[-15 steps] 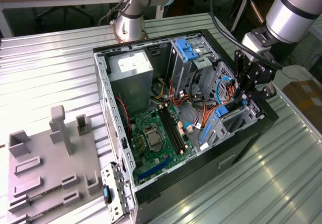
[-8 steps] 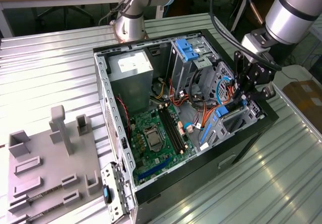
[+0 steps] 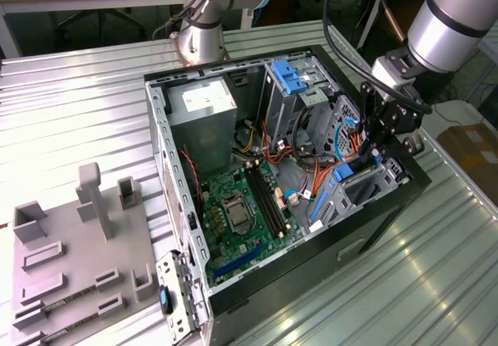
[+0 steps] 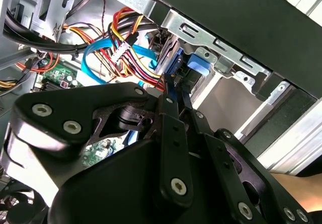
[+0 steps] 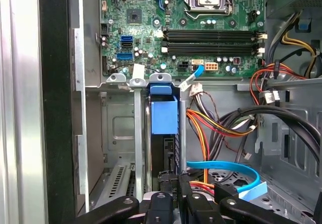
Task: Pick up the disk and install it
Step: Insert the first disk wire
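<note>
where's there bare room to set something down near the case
The ribbed metal table is bare on the exterior view's left of the computer case, above the grey fixture. Crowded: inside the case, cables crowd around the tool.

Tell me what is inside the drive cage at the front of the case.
In the first wrist view the disk stands on edge in the drive cage, blue rail up, gripper at its near end. The bay beside it looks empty. The disk's label side is hidden.

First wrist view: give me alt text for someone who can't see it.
The disk, upright with its blue rail end showing, sits in a metal drive bay of the open computer case, the gripper closed on its near edge. Beyond lie the green motherboard and bundled cables.
</note>
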Robot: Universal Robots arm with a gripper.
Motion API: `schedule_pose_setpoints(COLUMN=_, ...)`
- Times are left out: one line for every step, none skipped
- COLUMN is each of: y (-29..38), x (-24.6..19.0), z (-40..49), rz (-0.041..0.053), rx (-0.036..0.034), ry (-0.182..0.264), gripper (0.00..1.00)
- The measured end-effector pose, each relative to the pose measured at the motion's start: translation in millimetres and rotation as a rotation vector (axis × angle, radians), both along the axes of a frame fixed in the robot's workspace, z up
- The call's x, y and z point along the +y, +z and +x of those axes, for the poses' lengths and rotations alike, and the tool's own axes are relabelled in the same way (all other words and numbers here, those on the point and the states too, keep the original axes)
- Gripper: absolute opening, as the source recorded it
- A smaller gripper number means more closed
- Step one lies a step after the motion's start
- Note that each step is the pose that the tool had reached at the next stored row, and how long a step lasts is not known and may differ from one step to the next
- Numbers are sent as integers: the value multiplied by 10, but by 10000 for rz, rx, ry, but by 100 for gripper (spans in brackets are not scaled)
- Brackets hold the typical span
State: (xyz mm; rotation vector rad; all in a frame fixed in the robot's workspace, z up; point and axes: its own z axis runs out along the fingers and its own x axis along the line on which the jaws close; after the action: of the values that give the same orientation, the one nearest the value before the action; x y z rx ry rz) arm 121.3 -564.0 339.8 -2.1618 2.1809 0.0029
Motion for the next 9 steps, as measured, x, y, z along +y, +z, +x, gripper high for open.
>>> schedule_pose_setpoints(y=-4, x=0, z=0, rz=-4, rx=1, ry=1, gripper=17)
schedule_pose_setpoints(y=-6, x=0, z=0, rz=-2, rx=1, ry=0, gripper=17)
schedule_pose_setpoints(y=-8, x=0, z=0, rz=1, rx=1, ry=0, gripper=17)
schedule_pose_setpoints(y=-8, x=0, z=0, rz=0, rx=1, ry=1, gripper=17)
schedule_pose_setpoints(y=-9, x=0, z=0, rz=0, rx=1, ry=1, gripper=17)
schedule_pose_setpoints(y=-9, x=0, z=0, rz=1, rx=1, ry=0, gripper=17)
schedule_pose_setpoints(y=-10, x=0, z=0, rz=7, rx=1, ry=0, gripper=17)
schedule_pose_setpoints(y=-8, x=0, z=0, rz=21, rx=-1, ry=0, gripper=18)
schedule_pose_setpoints(y=3, x=0, z=1, rz=21, rx=-4, ry=1, gripper=25)
